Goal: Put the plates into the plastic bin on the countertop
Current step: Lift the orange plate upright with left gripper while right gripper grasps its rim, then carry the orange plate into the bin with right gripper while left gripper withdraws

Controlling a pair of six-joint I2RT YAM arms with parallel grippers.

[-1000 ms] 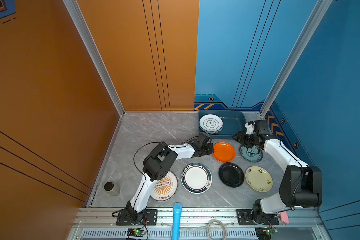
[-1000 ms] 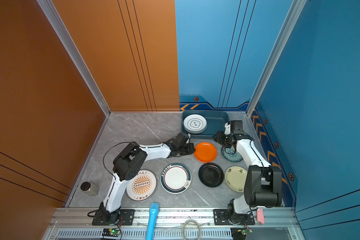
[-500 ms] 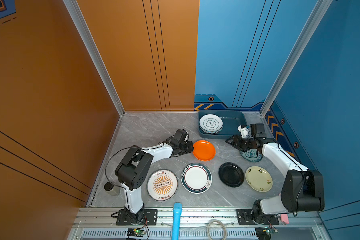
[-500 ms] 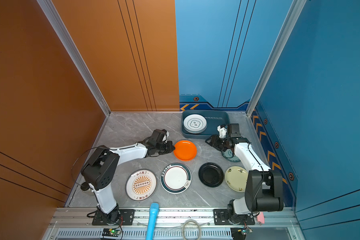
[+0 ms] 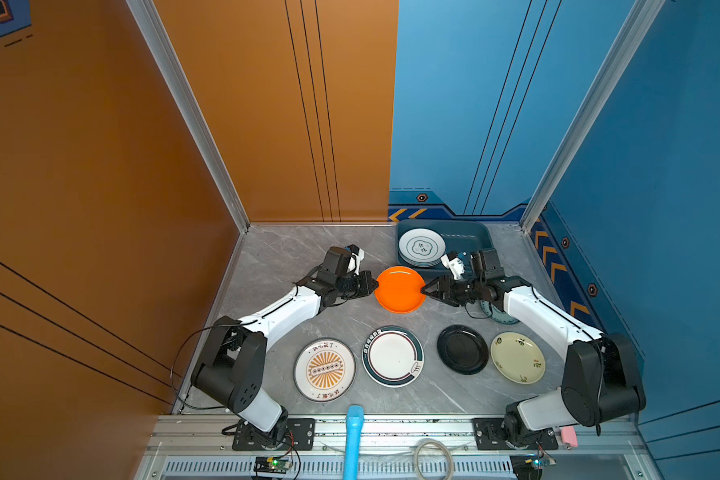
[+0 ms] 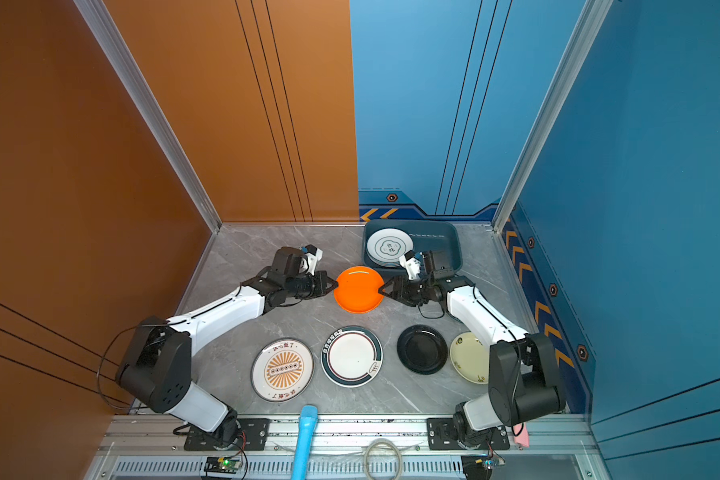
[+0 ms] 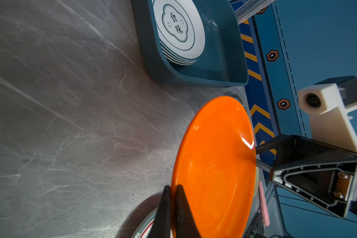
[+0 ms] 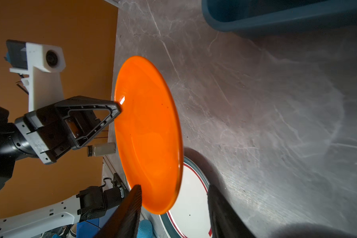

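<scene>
Both top views: bright, even overhead light; sharp corner to corner; only faint soft shadows on countertop (image 5: 267,266). Small white glint on orange plate (image 5: 400,291) far rim. Left wrist view: hard glare streak on plate, sheen on plastic bin (image 7: 214,41) wall; left gripper (image 7: 173,186) fingertips black, soft-focus. Right wrist view: right gripper (image 8: 174,186) fingertips blurred, underexposed; diffuse plate shadow across marble.

I read 食味 on the top white plate (image 7: 178,28) in the plastic bin (image 7: 225,61), at one o'clock on the table (image 7: 70,103); rim lettering on the sunburst plate (image 5: 324,370) is too small.
</scene>
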